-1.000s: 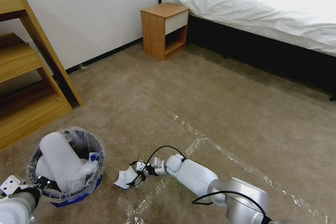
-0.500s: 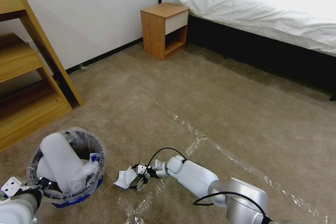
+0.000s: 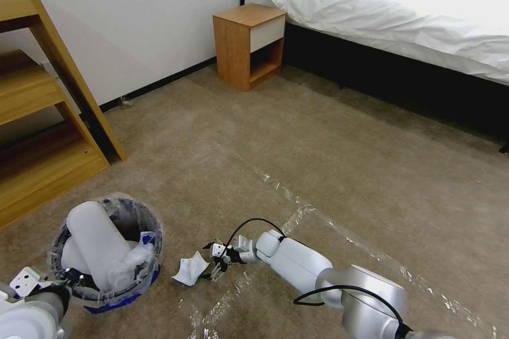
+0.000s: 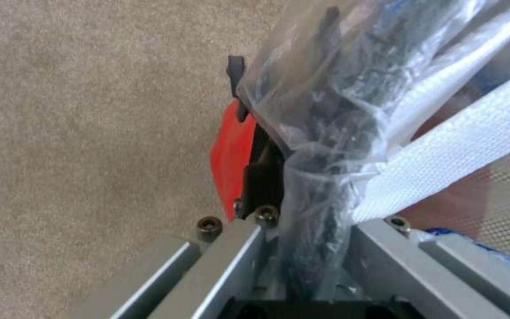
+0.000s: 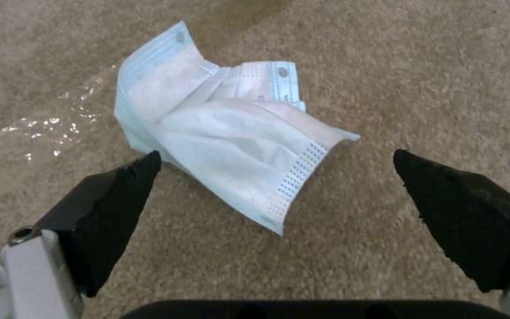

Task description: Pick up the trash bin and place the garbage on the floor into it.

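The trash bin [image 3: 114, 280], dark mesh with a crinkly clear liner, hangs at lower left over the floor [image 3: 328, 159] and holds white slippers [image 3: 98, 243]. My left gripper [image 3: 59, 279] is shut on its rim; in the left wrist view the left gripper [image 4: 284, 150] pinches the dark rim [image 4: 229, 155] and the plastic liner [image 4: 338, 102]. One piece of garbage, a crumpled white and pale blue face mask [image 3: 190, 270] [image 5: 226, 137], lies flat on the carpet. My right gripper [image 3: 216, 265] [image 5: 276, 161] is open just beside the mask, low over the carpet, touching nothing.
A wooden shelf unit [image 3: 42, 132] stands at the left by the wall. A nightstand [image 3: 249, 45] and a bed [image 3: 424, 16] are at the back. Clear tape lines [image 3: 297, 212] cross the carpet, with wide open floor in the middle and to the right.
My right gripper has drawn back a little from the mask, which now lies flatter on the carpet. The bin and my left gripper have shifted slightly to the right.
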Tool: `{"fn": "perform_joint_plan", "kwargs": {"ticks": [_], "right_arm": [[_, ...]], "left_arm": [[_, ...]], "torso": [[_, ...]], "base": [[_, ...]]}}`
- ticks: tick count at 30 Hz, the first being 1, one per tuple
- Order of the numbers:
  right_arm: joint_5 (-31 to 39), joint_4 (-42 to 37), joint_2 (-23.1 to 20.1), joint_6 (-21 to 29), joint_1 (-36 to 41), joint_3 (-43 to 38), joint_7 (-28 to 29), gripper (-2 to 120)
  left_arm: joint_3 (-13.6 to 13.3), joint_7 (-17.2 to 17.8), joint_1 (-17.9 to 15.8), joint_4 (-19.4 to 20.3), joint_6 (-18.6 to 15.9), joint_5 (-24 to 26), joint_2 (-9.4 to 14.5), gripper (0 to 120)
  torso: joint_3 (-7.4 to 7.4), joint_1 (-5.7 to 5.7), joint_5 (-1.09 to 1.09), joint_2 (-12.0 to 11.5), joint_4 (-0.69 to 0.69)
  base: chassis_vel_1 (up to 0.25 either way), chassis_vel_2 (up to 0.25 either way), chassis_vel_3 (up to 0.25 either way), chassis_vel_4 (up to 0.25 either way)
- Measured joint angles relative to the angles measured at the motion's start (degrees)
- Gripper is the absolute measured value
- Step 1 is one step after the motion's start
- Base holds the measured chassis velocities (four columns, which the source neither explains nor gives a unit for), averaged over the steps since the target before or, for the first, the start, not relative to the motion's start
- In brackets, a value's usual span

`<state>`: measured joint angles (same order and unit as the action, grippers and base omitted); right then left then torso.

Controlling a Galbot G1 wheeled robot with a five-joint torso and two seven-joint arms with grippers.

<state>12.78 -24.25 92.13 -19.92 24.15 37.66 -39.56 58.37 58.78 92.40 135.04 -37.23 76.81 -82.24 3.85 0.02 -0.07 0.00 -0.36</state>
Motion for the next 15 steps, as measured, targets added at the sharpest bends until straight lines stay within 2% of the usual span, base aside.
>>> {"fn": "perform_joint_plan", "kwargs": {"ticks": [10,12,15], "right_arm": [[-0.89,0.34,0.00,-0.21,0.04,-0.84,-1.00,100],[-0.95,0.39,0.00,-0.33,0.23,-0.84,-1.22,93],[-0.94,0.37,0.00,-0.49,0.45,-0.74,-1.23,92]], "left_arm": [[-0.89,-0.44,-0.15,0.01,0.01,-1.15,-0.61,0],[-0.98,-0.49,-0.17,0.01,0.02,-1.22,-0.62,0],[-1.01,-0.53,-0.15,0.01,0.02,-1.24,-0.62,0]], "torso": [[0.00,0.00,0.00,0.00,0.00],[0.00,0.00,0.00,0.00,0.00],[0.00,0.00,0.00,0.00,0.00]], "base": [[0.000,0.000,0.000,0.000],[0.000,0.000,0.000,0.000],[0.000,0.000,0.000,0.000]]}}
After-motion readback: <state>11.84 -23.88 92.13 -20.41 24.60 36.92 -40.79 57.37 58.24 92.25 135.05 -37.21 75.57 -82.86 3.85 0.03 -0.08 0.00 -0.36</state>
